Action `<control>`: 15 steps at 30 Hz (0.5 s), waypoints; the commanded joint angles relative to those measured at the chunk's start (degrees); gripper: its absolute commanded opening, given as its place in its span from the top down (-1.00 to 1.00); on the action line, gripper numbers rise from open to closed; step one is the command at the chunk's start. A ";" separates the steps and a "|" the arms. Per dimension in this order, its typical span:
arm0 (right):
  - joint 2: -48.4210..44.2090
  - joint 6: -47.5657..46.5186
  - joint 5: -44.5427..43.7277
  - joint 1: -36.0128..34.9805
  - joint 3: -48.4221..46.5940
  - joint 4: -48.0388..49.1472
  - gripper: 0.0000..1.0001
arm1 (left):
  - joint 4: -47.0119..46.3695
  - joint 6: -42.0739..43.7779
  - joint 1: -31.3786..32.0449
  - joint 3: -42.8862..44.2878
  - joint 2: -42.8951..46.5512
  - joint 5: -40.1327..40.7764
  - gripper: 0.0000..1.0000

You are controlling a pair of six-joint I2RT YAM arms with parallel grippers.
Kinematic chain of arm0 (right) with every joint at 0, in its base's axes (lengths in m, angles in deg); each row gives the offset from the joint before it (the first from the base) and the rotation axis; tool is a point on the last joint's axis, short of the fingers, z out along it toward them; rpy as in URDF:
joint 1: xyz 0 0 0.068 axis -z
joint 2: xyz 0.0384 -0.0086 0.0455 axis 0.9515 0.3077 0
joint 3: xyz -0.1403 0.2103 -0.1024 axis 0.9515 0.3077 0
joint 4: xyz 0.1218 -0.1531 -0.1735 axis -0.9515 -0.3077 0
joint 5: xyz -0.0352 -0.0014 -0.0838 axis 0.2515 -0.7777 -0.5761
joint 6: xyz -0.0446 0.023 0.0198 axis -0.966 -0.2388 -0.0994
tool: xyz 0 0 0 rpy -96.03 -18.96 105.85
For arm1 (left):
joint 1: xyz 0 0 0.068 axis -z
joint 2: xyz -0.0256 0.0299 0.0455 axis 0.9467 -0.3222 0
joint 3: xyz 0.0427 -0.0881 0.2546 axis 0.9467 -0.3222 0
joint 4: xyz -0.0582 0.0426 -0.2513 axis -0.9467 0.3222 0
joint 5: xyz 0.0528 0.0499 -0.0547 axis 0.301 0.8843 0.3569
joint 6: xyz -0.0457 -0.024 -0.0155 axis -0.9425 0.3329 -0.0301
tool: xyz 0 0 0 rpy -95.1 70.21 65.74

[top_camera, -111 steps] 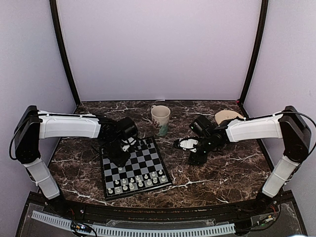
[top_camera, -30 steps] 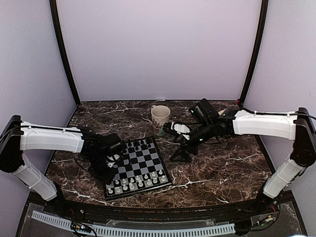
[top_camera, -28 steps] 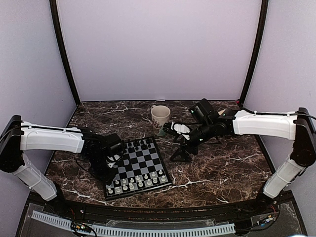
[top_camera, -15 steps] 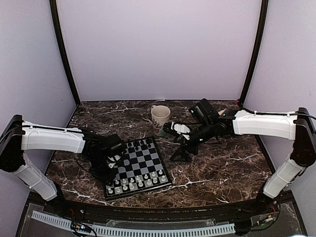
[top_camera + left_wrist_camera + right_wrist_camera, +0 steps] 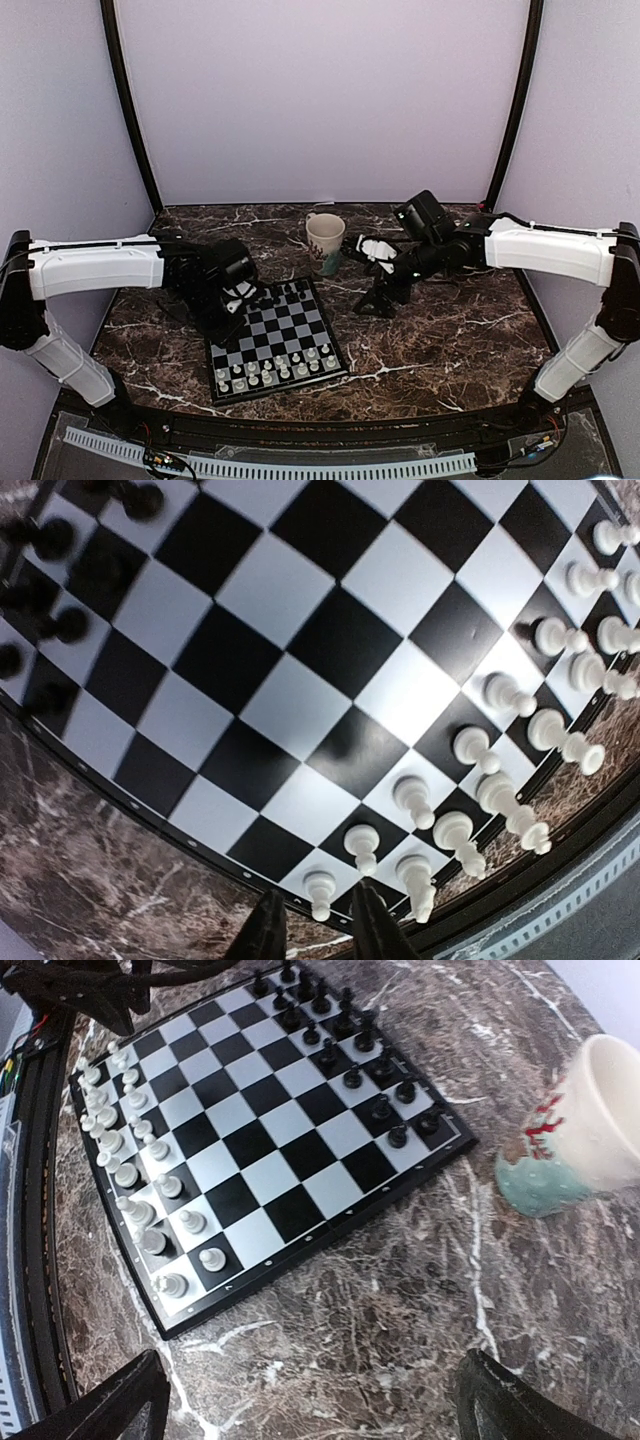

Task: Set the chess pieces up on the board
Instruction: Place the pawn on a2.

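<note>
The board (image 5: 281, 331) lies on the marble left of centre. White chess pieces (image 5: 275, 367) fill its two near rows and black chess pieces (image 5: 287, 292) stand along its far edge. My left gripper (image 5: 243, 301) hovers over the middle of the board's left edge. In the left wrist view its fingers (image 5: 375, 935) stand slightly apart with nothing between them, just short of a white pawn (image 5: 320, 894). My right gripper (image 5: 376, 302) hangs wide open and empty over bare marble right of the board (image 5: 262, 1142). Its fingertips (image 5: 100, 1410) frame the bottom of the right wrist view.
A cream mug (image 5: 325, 241) with a teal base stands just beyond the board's far right corner, also in the right wrist view as a mug (image 5: 585, 1130) at the right edge. Purple walls enclose the table on three sides.
My left gripper has risen a little over the board's left side. The right gripper has shifted slightly farther back.
</note>
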 commanded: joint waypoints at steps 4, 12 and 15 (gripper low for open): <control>-8.43 3.80 -2.83 10.14 -4.13 2.04 -1.00 | -4.05 10.82 -2.71 7.62 7.03 14.22 0.34; -16.11 15.20 -9.52 23.96 -1.76 12.71 -0.99 | -33.18 17.59 -4.29 1.60 17.93 31.91 -0.96; -17.90 20.41 -11.94 26.62 -1.35 14.23 -0.99 | -41.33 18.65 -5.56 -0.88 21.13 33.44 -0.98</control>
